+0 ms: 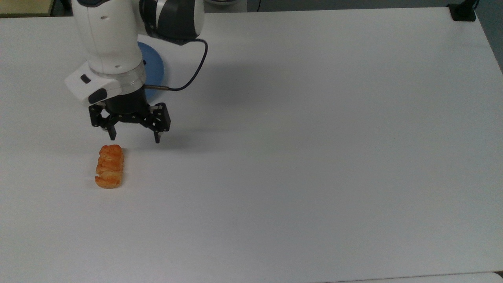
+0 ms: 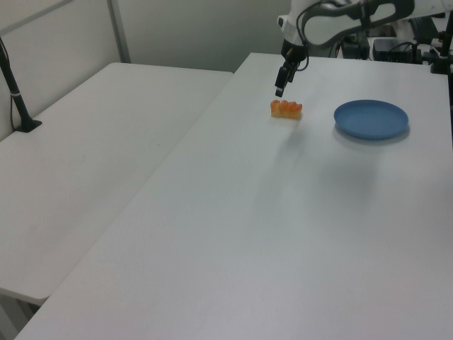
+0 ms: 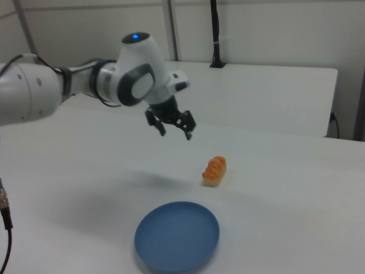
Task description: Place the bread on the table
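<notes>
Bread rested on the table, gripper raised clear

Table [image 1: 314,157] bore the blue plate [image 3: 177,236] and, well apart from it, the bread [image 1: 109,171] lying flat. Gripper [image 1: 134,137] hung above, fingers spread wide and holding nothing. Pulling away straight upward looked the best way to avoid nudging the bread.

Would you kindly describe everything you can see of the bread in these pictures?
The bread is a small oblong roll, golden-orange, with a ridged, braided-looking top and a glossy baked look. It lies flat on the white table, whole, with nothing else touching it. The open gripper hangs above it, clear of it. In the right view it sits apart from the blue plate.
</notes>
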Motion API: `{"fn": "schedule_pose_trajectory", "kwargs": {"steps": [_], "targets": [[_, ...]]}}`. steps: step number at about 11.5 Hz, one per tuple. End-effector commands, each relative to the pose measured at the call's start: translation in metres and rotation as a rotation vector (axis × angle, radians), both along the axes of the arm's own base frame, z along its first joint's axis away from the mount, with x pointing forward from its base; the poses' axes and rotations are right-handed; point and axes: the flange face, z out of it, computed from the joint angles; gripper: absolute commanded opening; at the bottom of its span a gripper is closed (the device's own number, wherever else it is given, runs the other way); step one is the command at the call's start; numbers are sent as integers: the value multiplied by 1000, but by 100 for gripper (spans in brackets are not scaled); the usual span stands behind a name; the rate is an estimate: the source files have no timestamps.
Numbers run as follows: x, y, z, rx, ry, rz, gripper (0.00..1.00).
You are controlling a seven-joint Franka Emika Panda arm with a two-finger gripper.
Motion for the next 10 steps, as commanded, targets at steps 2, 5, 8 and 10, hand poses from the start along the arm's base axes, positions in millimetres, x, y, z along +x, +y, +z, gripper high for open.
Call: {"fn": "schedule_pose_trajectory", "kwargs": {"steps": [2, 5, 8, 10], "targets": [[-51, 62, 62, 24, 132, -14, 100], [-94, 111, 100, -14, 245, -5, 100], [-148, 115, 142, 14, 251, 13, 100], [-177, 108, 155, 34, 239, 17, 100]]}}
